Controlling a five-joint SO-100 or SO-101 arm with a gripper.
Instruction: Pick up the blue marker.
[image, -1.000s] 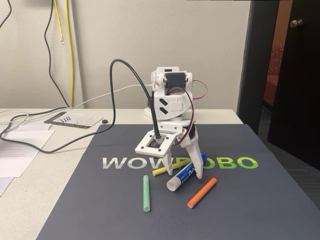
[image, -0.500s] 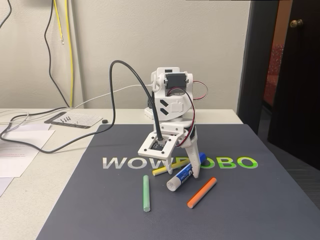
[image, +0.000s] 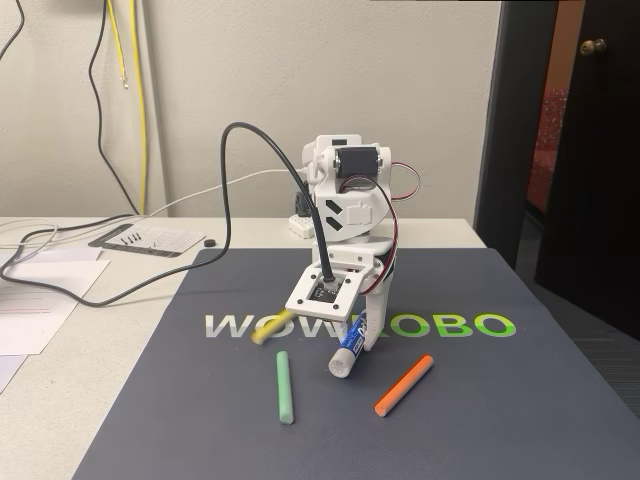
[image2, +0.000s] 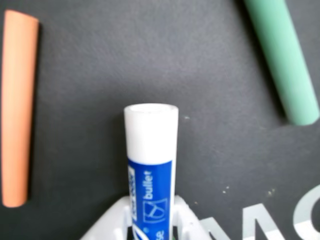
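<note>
The white arm is leaning down over the dark mat (image: 480, 420) on the tabletop, and its jaws (image: 358, 338) are pinching the blue marker (image: 348, 350) around its printed barrel. In the fixed view the marker is hanging at a slant from the jaws, white end pointing down and toward the camera, just in front of the pale lettering on the mat; whether that end is touching the mat cannot be told. In the wrist view the marker (image2: 150, 160) is sticking up from between the two white jaw tips, its white end clear of them. A green stick (image: 285, 386) is lying on the mat left of the marker in the fixed view, an orange stick (image: 404, 385) right of it, both apart from it. A yellow stick (image: 274, 327) is showing blurred near the lettering.
</note>
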